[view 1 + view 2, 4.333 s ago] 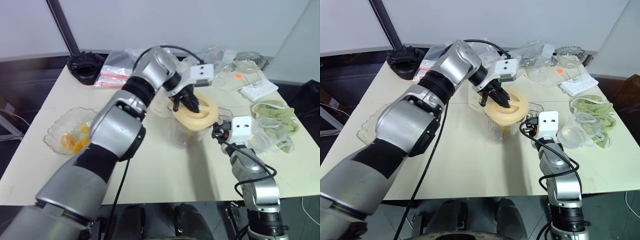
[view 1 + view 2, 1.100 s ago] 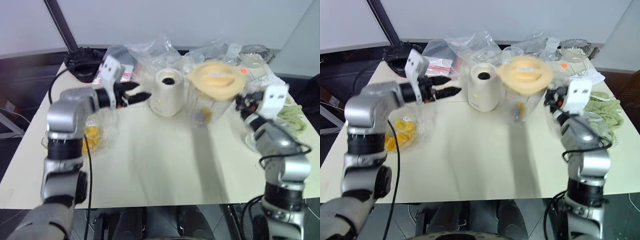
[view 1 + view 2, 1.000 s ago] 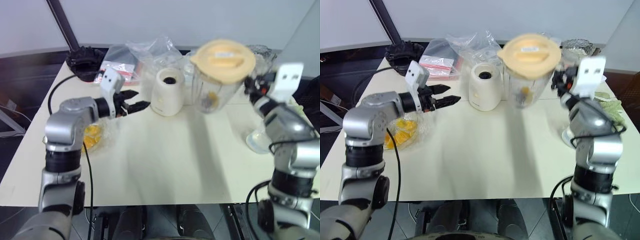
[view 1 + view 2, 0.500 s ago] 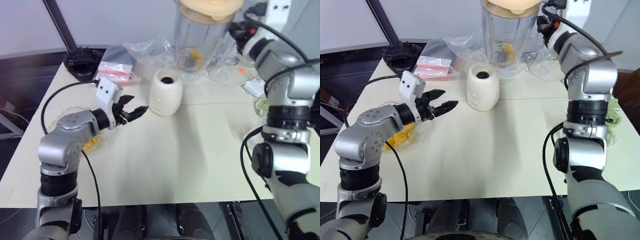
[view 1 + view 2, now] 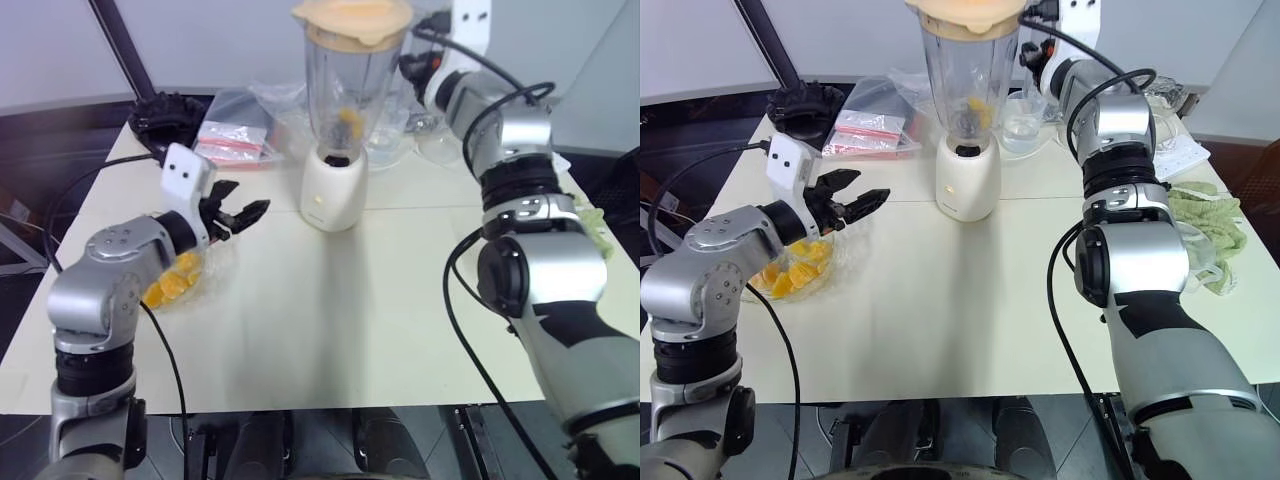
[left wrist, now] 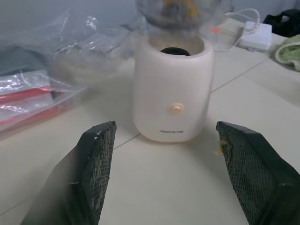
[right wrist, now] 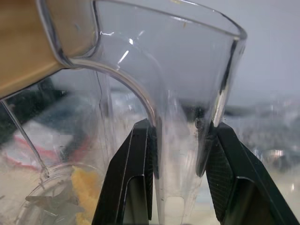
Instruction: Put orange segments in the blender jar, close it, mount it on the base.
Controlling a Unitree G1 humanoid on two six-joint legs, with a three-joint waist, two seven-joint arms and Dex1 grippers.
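The blender jar (image 5: 345,90), clear with a cream-yellow lid (image 5: 352,14) on top, hangs upright just over the base (image 5: 330,195). In the left wrist view the base's dark socket (image 6: 176,49) still shows under the jar's bottom. Orange segments (image 5: 978,108) lie inside the jar. My right gripper (image 7: 180,159) is shut on the jar's handle, one finger (image 7: 136,178) on each side. My left gripper (image 5: 240,213) stands open and empty, level, to the left of the base and pointing at it. More orange segments sit in a glass bowl (image 5: 790,275) under my left forearm.
Plastic bags (image 5: 235,140) and a black ribbed object (image 5: 165,118) lie at the table's back left. A clear cup (image 5: 1022,125) stands behind the jar. A white power strip (image 5: 1180,155) and a green towel (image 5: 1210,225) lie at the right.
My right arm has lifted the lidded jar and carried it left until it hangs over the base. My left gripper has drawn back to the left, and opened.
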